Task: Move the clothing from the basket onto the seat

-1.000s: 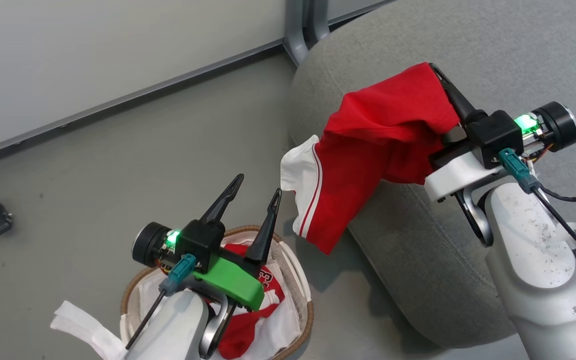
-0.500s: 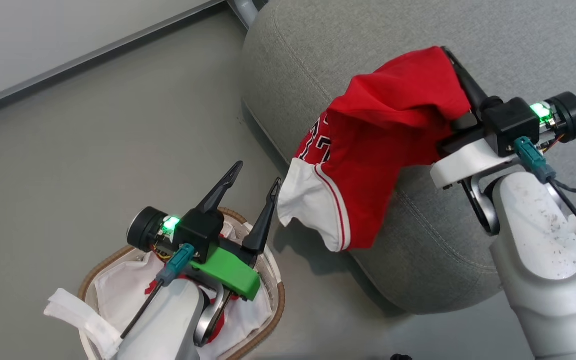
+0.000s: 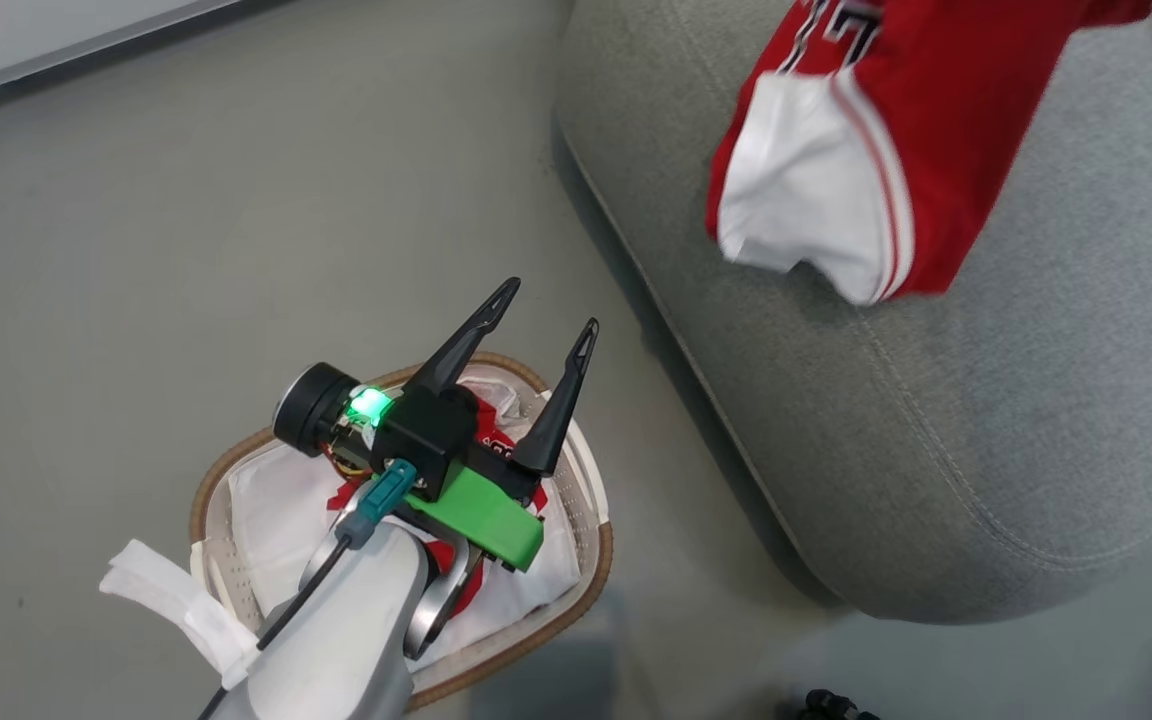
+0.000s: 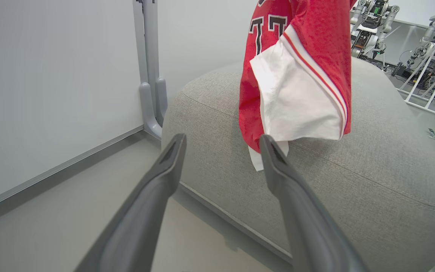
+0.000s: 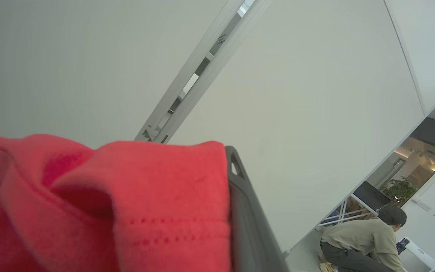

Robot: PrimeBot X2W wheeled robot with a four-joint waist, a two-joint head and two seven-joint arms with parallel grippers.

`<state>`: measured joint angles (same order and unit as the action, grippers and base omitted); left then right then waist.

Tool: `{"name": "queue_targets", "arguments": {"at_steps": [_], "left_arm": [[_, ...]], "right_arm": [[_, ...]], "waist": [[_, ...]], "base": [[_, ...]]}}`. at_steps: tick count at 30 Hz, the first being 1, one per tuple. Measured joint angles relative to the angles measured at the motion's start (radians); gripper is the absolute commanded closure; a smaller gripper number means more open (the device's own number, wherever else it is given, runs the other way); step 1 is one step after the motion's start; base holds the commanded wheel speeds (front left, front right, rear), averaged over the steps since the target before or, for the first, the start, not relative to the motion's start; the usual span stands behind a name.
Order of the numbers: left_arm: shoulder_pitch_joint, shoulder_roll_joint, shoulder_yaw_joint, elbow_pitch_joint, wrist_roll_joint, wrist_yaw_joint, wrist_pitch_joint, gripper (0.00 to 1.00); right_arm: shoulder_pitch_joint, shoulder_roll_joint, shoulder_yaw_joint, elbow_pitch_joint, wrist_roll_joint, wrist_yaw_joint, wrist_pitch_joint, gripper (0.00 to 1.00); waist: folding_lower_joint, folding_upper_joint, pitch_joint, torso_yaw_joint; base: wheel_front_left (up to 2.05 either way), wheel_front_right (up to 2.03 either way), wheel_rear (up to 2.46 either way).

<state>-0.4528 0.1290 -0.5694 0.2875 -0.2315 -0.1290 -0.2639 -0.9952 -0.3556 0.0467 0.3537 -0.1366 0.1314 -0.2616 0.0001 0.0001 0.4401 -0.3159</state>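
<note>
Over the basket (image 3: 576,600) at the near left of the head view, the left gripper (image 3: 551,305) hovers with fingers spread and empty. More clothing (image 3: 496,442) lies directly beneath its wrist (this arm is plainly the nearer one for it). At the far right a red garment (image 3: 956,150) hangs above the seat (image 3: 936,450). From the left wrist view, that garment dangles with its long axis vertical and its white hem low over the cushion; I cannot tell whether they touch. From the right wrist view, the right gripper (image 5: 210,166) clamps bunched red cloth against one dark finger (image 5: 246,211), the other buried, so letting go should drop it onto the seat.
</note>
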Motion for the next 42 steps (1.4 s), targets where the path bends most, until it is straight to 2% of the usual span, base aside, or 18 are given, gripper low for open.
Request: {"name": "queue_targets", "arguments": {"at_steps": [3,7,10,13,15,18,24,27,28,29,30,31,32,42], "left_arm": [[-0.016,-0.007,-0.016,-0.009,0.005,0.000,0.000,0.00],[-0.033,-0.017,-0.035,-0.020,0.006,0.000,0.000,0.00],[-0.040,-0.025,-0.046,-0.028,0.006,0.000,0.000,0.00],[-0.045,-0.026,-0.054,-0.030,0.008,0.000,0.000,0.00],[-0.050,-0.026,-0.059,-0.029,0.012,0.000,0.000,0.00],[-0.057,-0.023,-0.062,-0.032,0.016,0.000,0.000,0.00],[-0.059,-0.008,-0.059,-0.030,0.025,0.000,0.000,0.00],[-0.060,0.000,-0.058,-0.028,0.027,0.000,0.000,0.00],[-0.061,0.002,-0.058,-0.027,0.029,0.000,0.000,0.00],[-0.062,0.003,-0.056,-0.026,0.030,0.000,0.000,0.00],[-0.064,0.003,-0.054,-0.024,0.030,0.000,0.000,0.00],[-0.068,0.003,-0.051,-0.023,0.030,0.000,0.000,0.00],[-0.072,0.003,-0.048,-0.023,0.030,0.000,0.000,0.00],[-0.066,-0.006,-0.033,-0.012,0.022,0.000,0.000,0.00]], "right_arm": [[-0.107,-0.088,-0.026,0.046,-0.003,0.000,0.002,1.00],[-0.170,-0.181,-0.089,0.075,-0.002,0.000,0.047,1.00],[-0.183,-0.224,-0.141,0.113,0.009,0.000,0.078,1.00],[-0.160,-0.231,-0.206,0.168,0.011,0.000,0.090,1.00],[-0.125,-0.222,-0.241,0.215,0.008,0.000,0.085,1.00],[-0.066,-0.166,-0.308,0.279,-0.007,0.000,0.054,1.00],[0.028,-0.040,-0.333,0.398,-0.072,0.000,0.012,1.00],[0.039,0.002,-0.349,0.433,-0.091,0.000,0.002,0.98],[0.039,0.007,-0.355,0.435,-0.097,0.000,0.000,0.93],[0.039,0.011,-0.357,0.429,-0.101,0.000,0.000,0.72],[0.040,0.015,-0.355,0.413,-0.106,0.000,0.000,0.63],[0.041,0.020,-0.348,0.392,-0.110,0.000,0.000,0.28],[0.044,0.023,-0.341,0.377,-0.110,0.000,0.000,0.00],[0.174,0.068,-0.271,0.269,-0.093,0.000,0.000,0.00]], "waist": [[0.0000,0.0000,0.022,0.040],[0.0000,-0.0001,0.048,0.094],[0.0000,0.0000,0.070,0.132],[0.0000,-0.0001,0.100,0.165],[0.0000,0.0000,0.121,0.181],[0.0000,0.0000,0.159,0.203],[0.0000,0.0000,0.218,0.226],[0.0000,0.0000,0.237,0.228],[0.0000,0.0000,0.241,0.228],[0.0000,0.0000,0.242,0.226],[-0.0001,0.0000,0.242,0.223],[-0.0001,0.0000,0.242,0.219],[-0.0001,0.0000,0.240,0.216],[-0.0001,0.0000,0.185,0.183]], "base": [[0.00,0.00,0.00],[0.00,0.00,0.00],[0.00,0.00,0.00],[0.00,0.00,0.00],[0.00,0.00,0.00],[0.00,0.00,0.00],[0.00,0.00,0.00],[0.00,0.00,0.00],[0.00,0.00,0.00],[0.00,0.00,0.00],[0.00,0.00,0.00],[0.00,0.00,0.00],[0.00,0.00,0.00],[0.00,0.00,0.00]]}}
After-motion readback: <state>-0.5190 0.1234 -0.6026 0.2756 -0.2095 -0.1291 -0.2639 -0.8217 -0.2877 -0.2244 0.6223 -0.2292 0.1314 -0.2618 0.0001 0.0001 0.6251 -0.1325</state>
